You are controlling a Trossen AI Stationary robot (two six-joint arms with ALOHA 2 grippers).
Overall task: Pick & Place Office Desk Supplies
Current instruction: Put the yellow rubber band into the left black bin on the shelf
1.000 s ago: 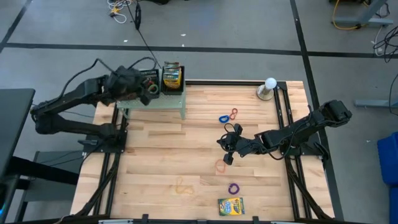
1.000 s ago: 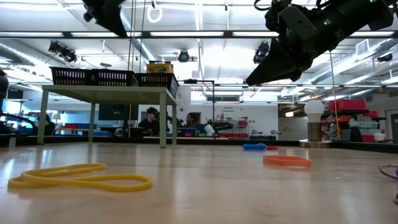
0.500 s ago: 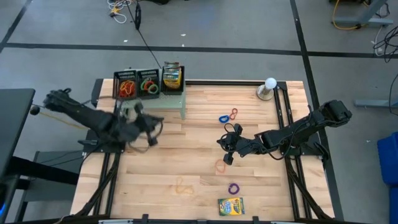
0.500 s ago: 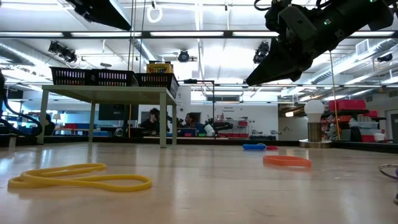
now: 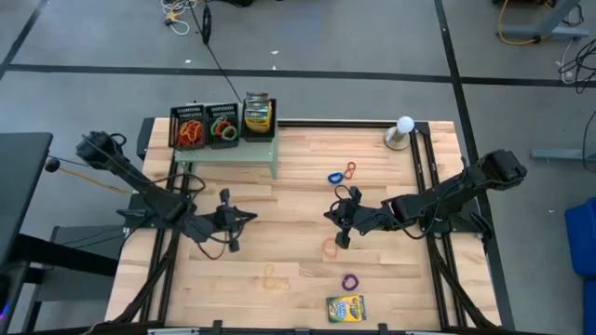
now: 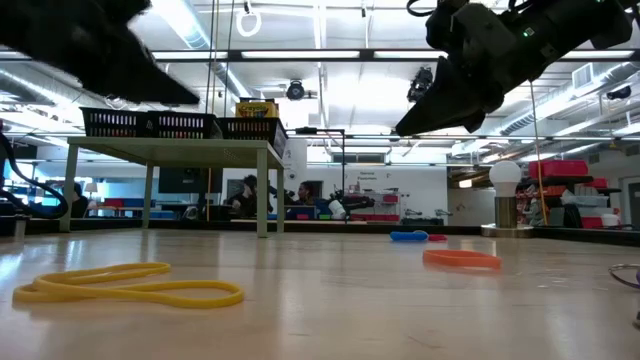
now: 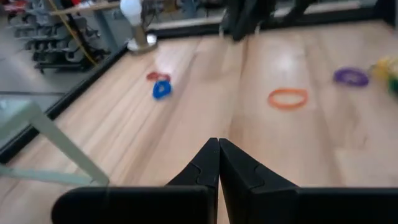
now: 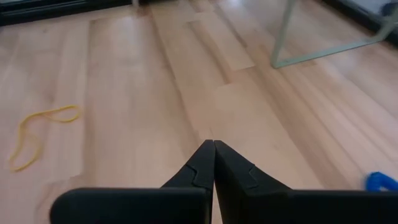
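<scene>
left gripper (image 5: 244, 219): fingers pressed together, empty, over mid-left table | right gripper (image 5: 337, 226): closed, empty | orange band (image 5: 329, 248): on wood just beside right gripper, nearer it | yellow band (image 5: 272, 277): nearer left, long axis across table

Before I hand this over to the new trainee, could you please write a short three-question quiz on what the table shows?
1. True or false: the left gripper holds a rubber band.
2. Which band lies nearest the right gripper? A) the yellow band B) the orange band C) the purple band
3. Fill in: the crayon box lying flat on the table is near its ____ edge, opposite the green stand.

Key: 1. False, its fingers are shut on nothing. 2. B. 3. Front.
</scene>
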